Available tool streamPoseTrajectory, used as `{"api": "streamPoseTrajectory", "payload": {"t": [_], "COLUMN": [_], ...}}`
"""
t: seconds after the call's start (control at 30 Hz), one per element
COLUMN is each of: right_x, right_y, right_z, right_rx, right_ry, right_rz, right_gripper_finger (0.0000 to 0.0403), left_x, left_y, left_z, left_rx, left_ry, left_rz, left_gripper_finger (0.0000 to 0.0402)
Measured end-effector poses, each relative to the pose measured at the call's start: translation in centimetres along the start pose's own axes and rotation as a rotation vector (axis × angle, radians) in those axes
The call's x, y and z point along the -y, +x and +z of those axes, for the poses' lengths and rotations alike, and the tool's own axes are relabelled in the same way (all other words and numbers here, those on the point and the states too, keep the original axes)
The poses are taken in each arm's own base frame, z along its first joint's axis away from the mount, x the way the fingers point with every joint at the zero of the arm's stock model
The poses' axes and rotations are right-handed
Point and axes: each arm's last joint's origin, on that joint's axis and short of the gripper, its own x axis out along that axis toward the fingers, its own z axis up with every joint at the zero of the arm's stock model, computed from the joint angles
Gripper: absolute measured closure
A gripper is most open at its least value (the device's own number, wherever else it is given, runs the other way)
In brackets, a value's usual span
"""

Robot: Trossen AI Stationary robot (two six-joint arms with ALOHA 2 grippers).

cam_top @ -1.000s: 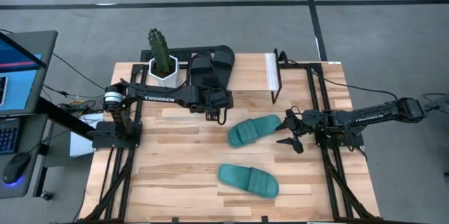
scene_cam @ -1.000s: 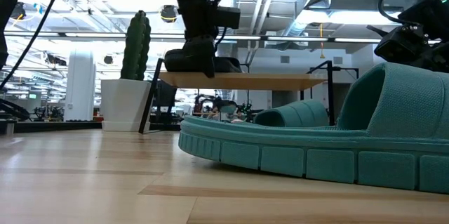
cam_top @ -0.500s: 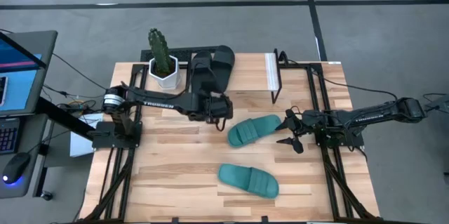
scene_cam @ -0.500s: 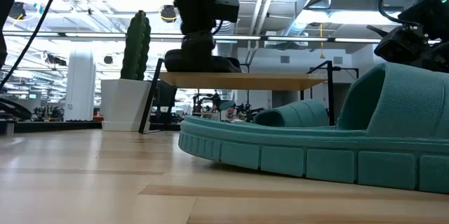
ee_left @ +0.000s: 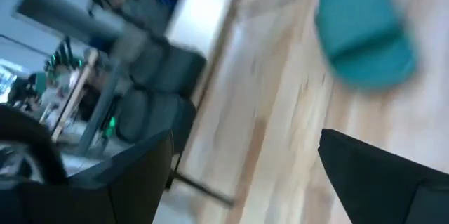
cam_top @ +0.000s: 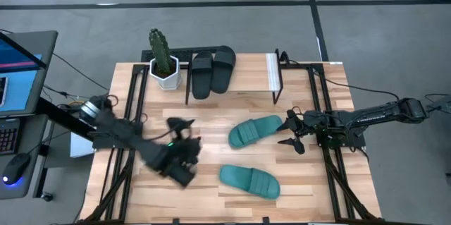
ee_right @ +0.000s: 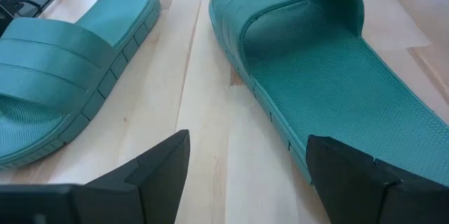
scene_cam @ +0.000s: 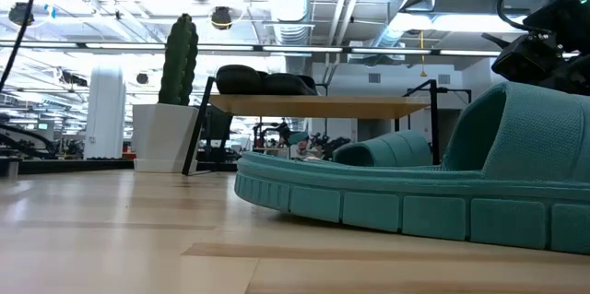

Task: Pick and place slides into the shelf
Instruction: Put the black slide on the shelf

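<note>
Slides: two black ones sit on the shelf, two teal lie on the surface. They look soft, light, bendy; I'd pinch the strap. Left tool apart, empty, mid-surface; right tool apart beside the upper teal one.

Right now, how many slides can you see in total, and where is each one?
4. Two black slides lie side by side on the shelf. Two teal slides lie on the table; none seems hidden.
</note>
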Motion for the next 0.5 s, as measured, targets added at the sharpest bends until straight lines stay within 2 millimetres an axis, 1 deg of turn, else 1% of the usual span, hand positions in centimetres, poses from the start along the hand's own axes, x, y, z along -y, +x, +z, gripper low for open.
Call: {"api": "streamPoseTrajectory", "payload": {"t": [0.1,0.17,0.23,0.37,0.5], "right_x": [0.0,0.0,0.0,0.0,0.0], "right_y": [0.0,0.0,0.0,0.0,0.0], "right_z": [0.0,0.0,0.0,0.0,0.0], "right_rx": [-0.001,0.000,-0.001,-0.003,-0.004], "right_ry": [0.000,0.000,0.000,0.000,0.000], "right_rz": [0.000,0.000,0.000,0.000,0.000], "right_gripper_finger": [0.0133,0.0133,0.0133,0.0133,0.0133], "left_x": [-0.3,-0.3,-0.4,0.3,1.2], "left_y": [-3.4,-4.7,-5.6,-6.1,-5.3], "left_z": [-1.3,-2.1,-3.0,-4.3,-5.2], "left_rx": [0.144,0.206,0.254,0.324,0.341], "left_ry": [-0.119,-0.180,-0.209,-0.239,-0.293], "left_rz": [-0.009,-0.032,-0.043,-0.051,-0.045], "left_gripper_finger": [0.0058,0.0058,0.0058,0.0058,0.0058]}}
